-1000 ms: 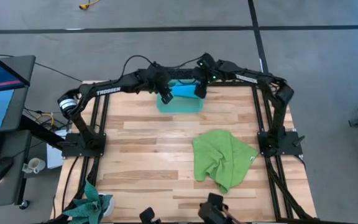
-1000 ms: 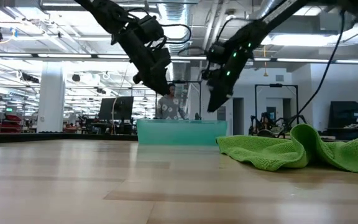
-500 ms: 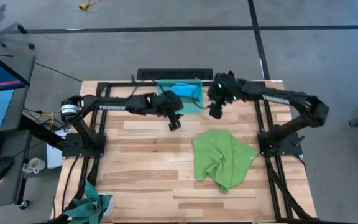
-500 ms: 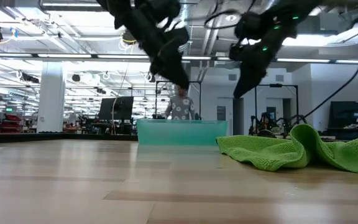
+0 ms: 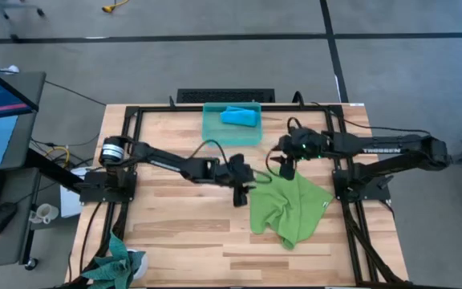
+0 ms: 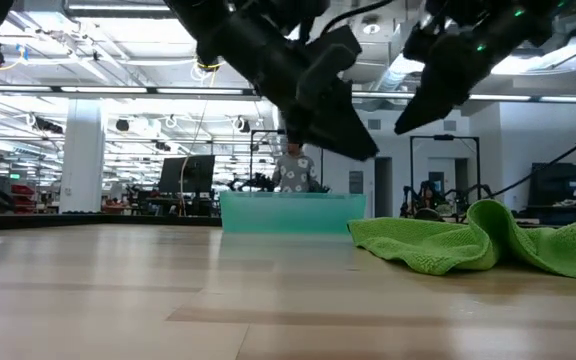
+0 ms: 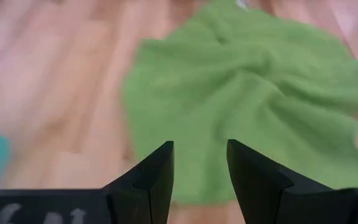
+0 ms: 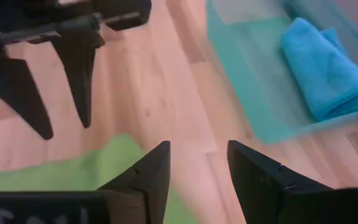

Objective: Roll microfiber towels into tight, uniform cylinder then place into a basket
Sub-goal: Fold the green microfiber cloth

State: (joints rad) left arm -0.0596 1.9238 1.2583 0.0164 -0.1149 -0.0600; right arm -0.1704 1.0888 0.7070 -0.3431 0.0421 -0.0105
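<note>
A: Two grippers are seen above the table, both held clear of the wood. How are the fingers set?

B: The left gripper (image 5: 240, 195) is seen with its fingers apart, and nothing is held between them. The right gripper (image 5: 285, 171) is likewise parted, with nothing gripped.

A: Where is the lime green towel (image 5: 287, 203) found?

B: It is spread out crumpled just ahead of the left gripper's tips, and just below and in front of the right gripper, at the cloth's far edge. No contact with either gripper can be made out.

A: And the sky blue towel (image 5: 239, 116)?

B: It is seen rolled and laid inside the basket (image 5: 212, 132), which stands well beyond both grippers at the table's (image 5: 183, 233) far edge. A person (image 6: 290, 172) is seen behind the basket in the low view.
</note>
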